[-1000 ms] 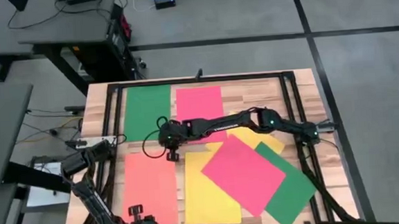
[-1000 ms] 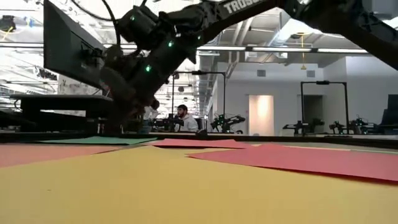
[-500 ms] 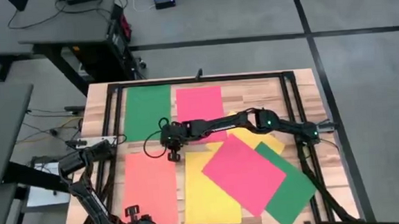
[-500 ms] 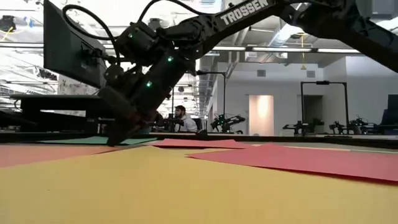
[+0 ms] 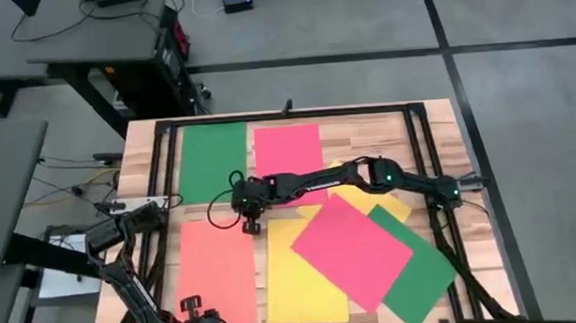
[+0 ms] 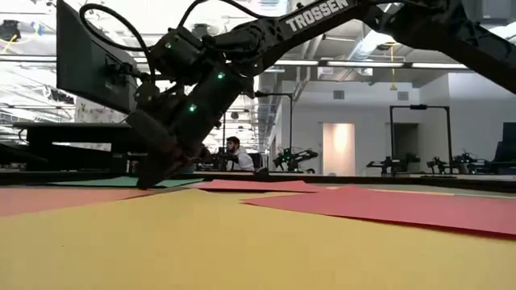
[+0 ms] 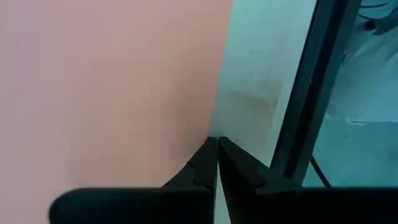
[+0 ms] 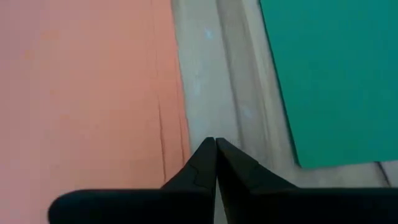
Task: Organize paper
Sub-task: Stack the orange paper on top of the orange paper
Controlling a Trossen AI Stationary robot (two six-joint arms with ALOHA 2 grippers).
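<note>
Coloured paper sheets lie flat on the table. At the far left are a green sheet (image 5: 213, 161) and a pink-red sheet (image 5: 287, 149). At the near left is an orange sheet (image 5: 217, 271). A yellow sheet (image 5: 297, 276), a turned pink-red sheet (image 5: 352, 250) and a second green sheet (image 5: 423, 275) overlap to its right. My right gripper (image 5: 250, 225) is shut, its tips down at the orange sheet's far right corner (image 8: 180, 134). My left gripper (image 5: 191, 307) is shut at the orange sheet's near edge, near the table's near edge. My right gripper slants down from the table's right, and its shut fingertips (image 6: 150, 183) reach the surface by the orange sheet's far edge (image 8: 185, 146). I cannot tell whether they touch the paper or the wood. My left gripper's shut fingertips (image 7: 217, 144) stand at the orange sheet's near edge; I cannot tell whether they touch it.
A black frame rail (image 5: 161, 274) runs along the table's near side, close to my left gripper, and another rail (image 5: 442, 222) runs along the right. Another yellow sheet (image 5: 383, 202) lies partly under my right arm. Bare wood (image 8: 214, 74) separates the orange and green sheets.
My right gripper has come down toward the table at the orange sheet's far right corner and has tipped more steeply, staying shut. The sheets have kept their places.
</note>
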